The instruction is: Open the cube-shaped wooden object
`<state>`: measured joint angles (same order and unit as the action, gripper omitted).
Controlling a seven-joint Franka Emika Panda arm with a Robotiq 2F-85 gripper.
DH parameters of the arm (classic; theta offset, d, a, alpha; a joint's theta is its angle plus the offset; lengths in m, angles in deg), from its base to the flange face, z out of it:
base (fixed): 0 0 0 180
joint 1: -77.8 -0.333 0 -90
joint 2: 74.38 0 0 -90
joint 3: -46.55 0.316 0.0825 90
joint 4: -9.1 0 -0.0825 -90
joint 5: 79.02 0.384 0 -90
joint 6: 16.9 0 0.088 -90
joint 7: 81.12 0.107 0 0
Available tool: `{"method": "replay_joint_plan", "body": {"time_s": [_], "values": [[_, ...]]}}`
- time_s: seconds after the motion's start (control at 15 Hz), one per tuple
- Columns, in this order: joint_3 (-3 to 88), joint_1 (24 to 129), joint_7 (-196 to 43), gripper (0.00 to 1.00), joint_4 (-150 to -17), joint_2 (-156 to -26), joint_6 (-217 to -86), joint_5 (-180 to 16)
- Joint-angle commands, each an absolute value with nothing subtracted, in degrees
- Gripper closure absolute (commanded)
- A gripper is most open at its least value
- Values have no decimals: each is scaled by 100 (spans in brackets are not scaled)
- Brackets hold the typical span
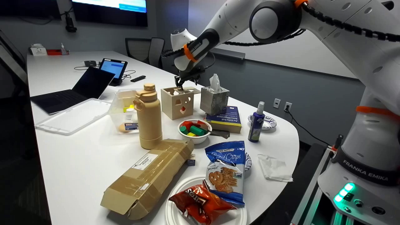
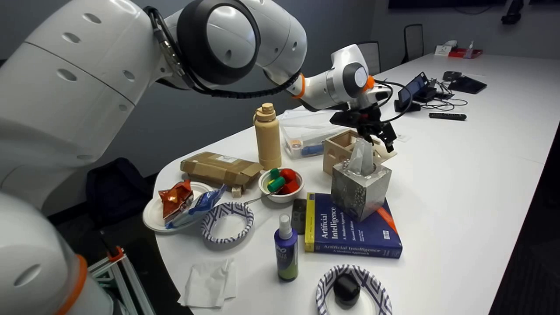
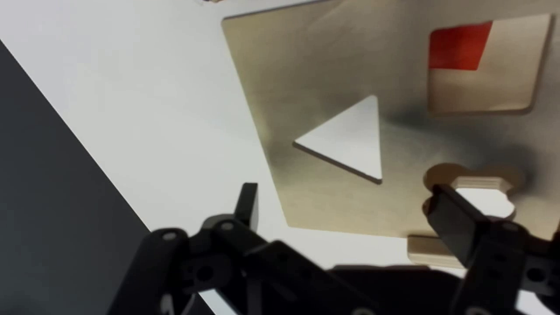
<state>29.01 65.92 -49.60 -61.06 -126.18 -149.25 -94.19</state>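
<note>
The cube-shaped wooden object (image 1: 168,104) is a light tan box with shaped cutouts in its sides. It also shows in an exterior view (image 2: 337,145), partly behind the tissue box. Its flat lid (image 1: 194,89) is off-centre and juts past the box edge; in an exterior view the lid (image 2: 386,155) sticks out over the table side. In the wrist view the lid (image 3: 302,65) has triangle, square and flower-like cutouts, with red visible through the square. My gripper (image 3: 345,197) is open above the lid. One finger overlaps the flower cutout; whether it is inside cannot be told. The other is past the lid's edge.
A tissue box (image 2: 361,190) on a blue book (image 2: 350,236) stands close beside the wooden box. A tan bottle (image 1: 150,118), a clear plastic bin (image 1: 115,109) and a bowl of blocks (image 1: 200,137) are near. A laptop (image 1: 75,90) lies farther along the table.
</note>
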Motion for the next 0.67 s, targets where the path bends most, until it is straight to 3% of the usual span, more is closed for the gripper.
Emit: {"method": "replay_joint_plan", "body": {"time_s": [0.0,0.6], "values": [[2953,6638,-4913,0,-5884,-12607,-14762,-9484],[3193,6823,-5086,0,-5829,-12173,-14692,-9313]]}}
